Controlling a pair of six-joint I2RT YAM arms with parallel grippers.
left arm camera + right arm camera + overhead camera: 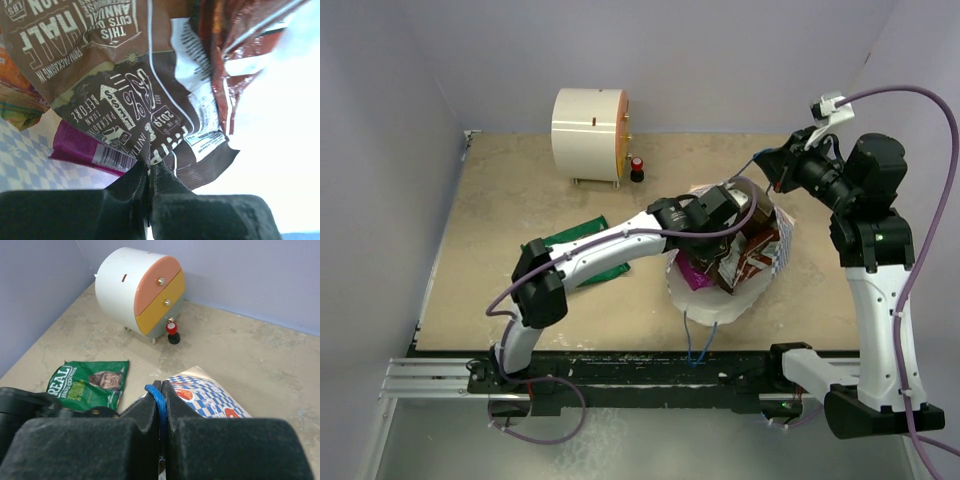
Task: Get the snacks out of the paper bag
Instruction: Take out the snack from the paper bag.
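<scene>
Brown snack packet (150, 105) pinched in closed left fingers (148, 172), right fingers (162, 405) clamped on blue bag handle (159, 402)

plain lavender walls (650, 50) are enclosing a beige mottled tabletop (500, 290). a white cylindrical drawer unit (131, 287) with orange and yellow fronts is sitting near the back wall, a small red-capped black object (172, 332) standing just beside it.

White-and-black arms (610, 245), purple cables (920, 230), black bases (650, 392)
</scene>
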